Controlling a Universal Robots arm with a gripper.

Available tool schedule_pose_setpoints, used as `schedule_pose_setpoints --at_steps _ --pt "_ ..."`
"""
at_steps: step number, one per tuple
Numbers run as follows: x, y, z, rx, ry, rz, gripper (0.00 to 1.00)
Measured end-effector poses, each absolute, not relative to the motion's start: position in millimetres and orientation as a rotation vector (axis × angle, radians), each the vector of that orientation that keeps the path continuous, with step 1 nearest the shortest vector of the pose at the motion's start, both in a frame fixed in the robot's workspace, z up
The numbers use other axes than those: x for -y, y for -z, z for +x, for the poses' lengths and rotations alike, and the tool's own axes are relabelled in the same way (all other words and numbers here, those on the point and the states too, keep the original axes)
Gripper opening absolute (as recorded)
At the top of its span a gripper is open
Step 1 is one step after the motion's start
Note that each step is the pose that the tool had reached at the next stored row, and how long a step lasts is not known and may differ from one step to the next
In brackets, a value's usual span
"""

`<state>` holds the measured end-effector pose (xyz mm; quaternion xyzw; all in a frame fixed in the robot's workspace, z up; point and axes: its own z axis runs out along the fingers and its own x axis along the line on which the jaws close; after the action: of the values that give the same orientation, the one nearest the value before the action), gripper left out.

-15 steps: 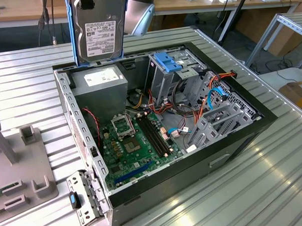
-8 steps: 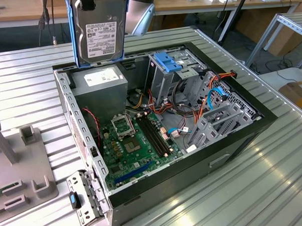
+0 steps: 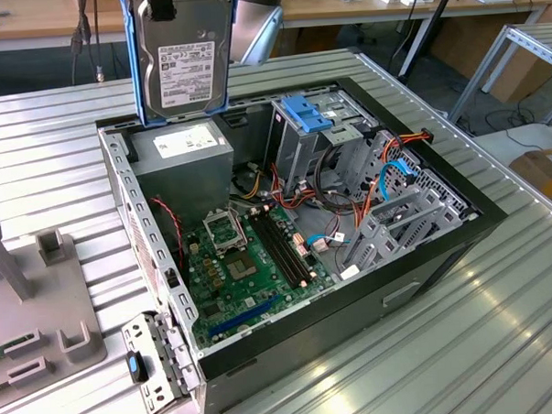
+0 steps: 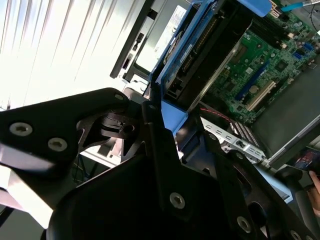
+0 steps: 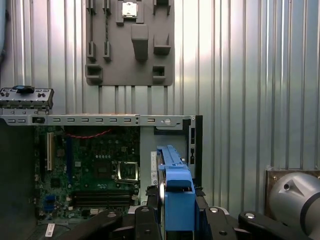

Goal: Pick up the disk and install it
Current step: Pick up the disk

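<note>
- The black gripper (image 5: 177,220) is squeezed tight on the flat silver disk in its bright blue plastic frame (image 3: 185,60).
- In the first wrist view, one black finger (image 5: 150,222) presses on each side of the blue frame.
- In the exterior view the disk is up in the air at 11 o'clock. It stands on its edge, and its white sticker faces the camera.
- Just under the disk, toward 6 o'clock, a grey metal power box (image 3: 187,160) sits inside the open black computer case (image 3: 443,245).
- A green circuit board (image 3: 251,272) lies flat in the case, at 6 o'clock from the grey box.
- A light-blue plastic bracket (image 3: 307,114) sits on top of a metal cage, toward 4 o'clock from the disk. The two are apart.
- The case rests on a ribbed silver metal table (image 3: 502,344).
- A grey plastic tray with blocks (image 3: 33,300) lies on the table at 9 o'clock from the case.
</note>
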<state>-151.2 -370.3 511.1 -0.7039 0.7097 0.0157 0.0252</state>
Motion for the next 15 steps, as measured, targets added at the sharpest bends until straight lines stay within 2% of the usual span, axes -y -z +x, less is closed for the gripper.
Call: schedule_pose_setpoints --at_steps 15 --pt "371.0 -511.1 -147.6 -2.194 -0.049 -2.176 0.36"
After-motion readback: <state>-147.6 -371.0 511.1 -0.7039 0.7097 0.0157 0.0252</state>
